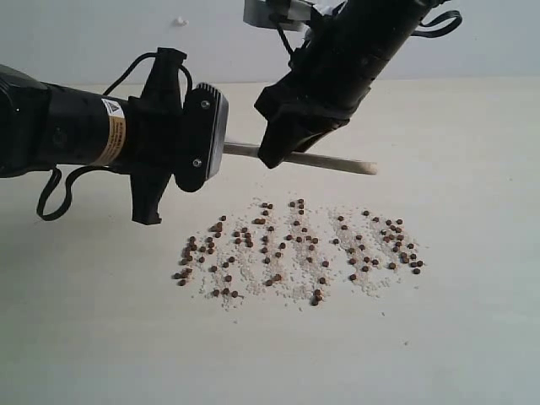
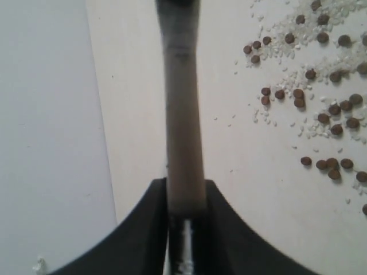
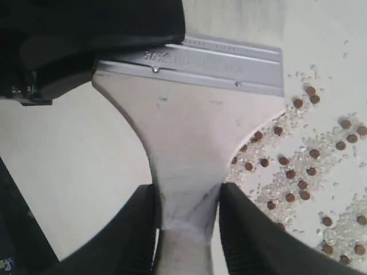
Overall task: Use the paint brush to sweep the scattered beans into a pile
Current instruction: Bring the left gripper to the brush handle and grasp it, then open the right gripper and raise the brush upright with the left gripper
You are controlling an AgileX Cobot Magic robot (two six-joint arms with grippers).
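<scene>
**Two grippers on one brush, above a wide spill. This is where a handover can fumble.**
Across the pale table (image 1: pixel 472 337), both arms meet at the paint brush (image 1: pixel 329 161), which looks to be held level and clear of the surface, just behind the beans (image 1: pixel 297 240). The right gripper (image 3: pixel 188 197) is clamped on the handle's narrow neck below the metal band (image 3: pixel 229 63). The left gripper (image 2: pixel 184 195) has its jaws around the brush's handle, away from the band end, and the bristles are hidden. If either arm pulls while both grip, I reckon the brush twists or slips. A loose release drops it into the beans, and they're round, so they'd roll wider, dragging the white grains (image 1: pixel 371 283) along.
</scene>
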